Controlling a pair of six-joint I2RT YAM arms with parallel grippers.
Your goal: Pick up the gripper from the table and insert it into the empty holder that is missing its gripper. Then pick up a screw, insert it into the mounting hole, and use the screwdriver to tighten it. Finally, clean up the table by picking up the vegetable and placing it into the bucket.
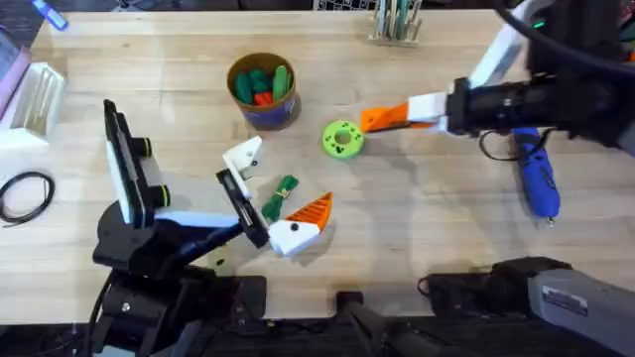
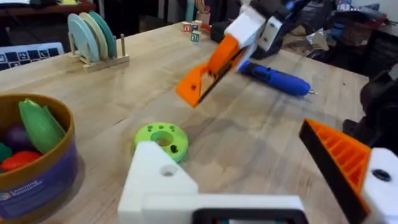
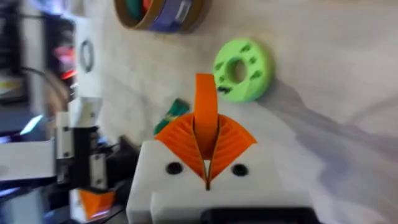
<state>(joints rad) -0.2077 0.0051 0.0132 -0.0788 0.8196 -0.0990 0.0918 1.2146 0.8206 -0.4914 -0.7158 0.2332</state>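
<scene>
My right gripper hovers over the table right of the lime green disc, shut on the loose orange ribbed gripper, which sticks out between its orange pads. My left gripper is open low over the table. One of its fingers is the plain white holder with a mounting hole; the other carries an orange pad. The dark green vegetable lies between them. The blue screwdriver lies at the right. The bucket stands behind, toy food inside. I cannot make out a screw.
A black cable loop and a white rack sit at the far left. A stand with upright plates and small letter blocks are at the table's far side.
</scene>
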